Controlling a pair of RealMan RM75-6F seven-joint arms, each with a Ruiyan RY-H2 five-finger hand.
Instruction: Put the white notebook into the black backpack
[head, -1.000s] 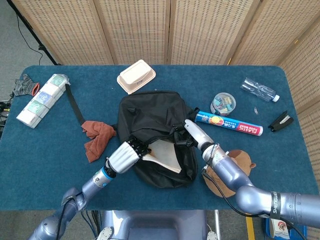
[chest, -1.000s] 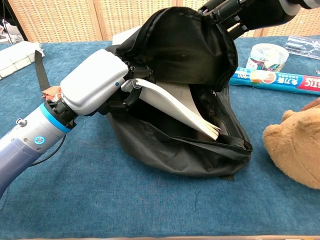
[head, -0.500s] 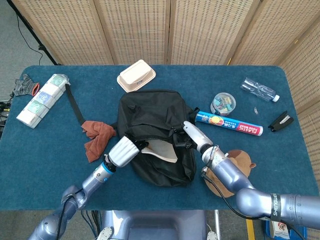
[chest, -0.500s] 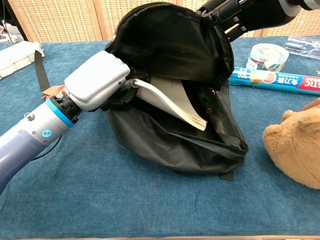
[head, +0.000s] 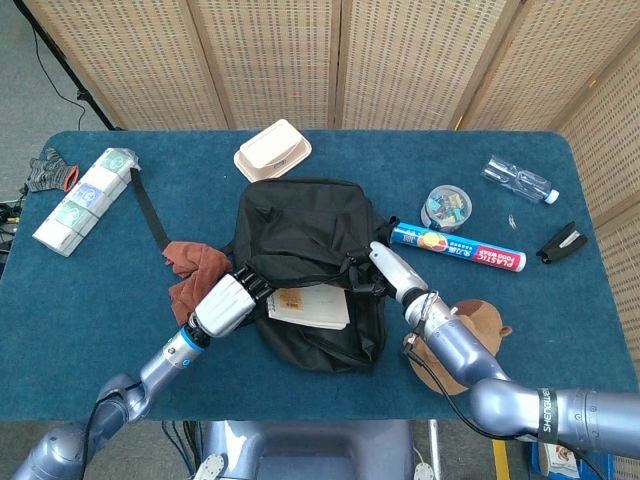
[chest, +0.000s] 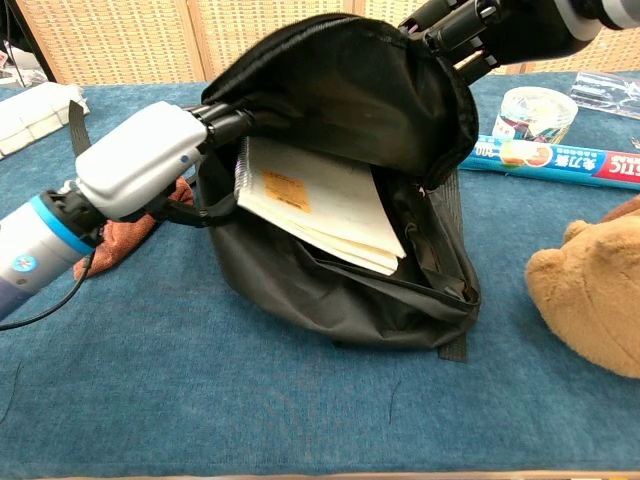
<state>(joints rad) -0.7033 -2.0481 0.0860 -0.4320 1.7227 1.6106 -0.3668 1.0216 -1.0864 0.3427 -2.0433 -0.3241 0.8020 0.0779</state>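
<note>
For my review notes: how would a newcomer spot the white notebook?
Find the black backpack in the middle of the blue table. The notebook lies in its open mouth, the only white thing inside, with a small orange label on its cover.

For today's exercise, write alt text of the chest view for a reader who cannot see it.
A white notebook lies inside an open black backpack on a blue table. The left hand is at the opening's left edge; the right hand holds the flap up.

Bright, even overhead light; soft short shadows on blue cloth-covered desk (head: 90, 300); sharp focus, chest view edges slightly bowed.
</note>
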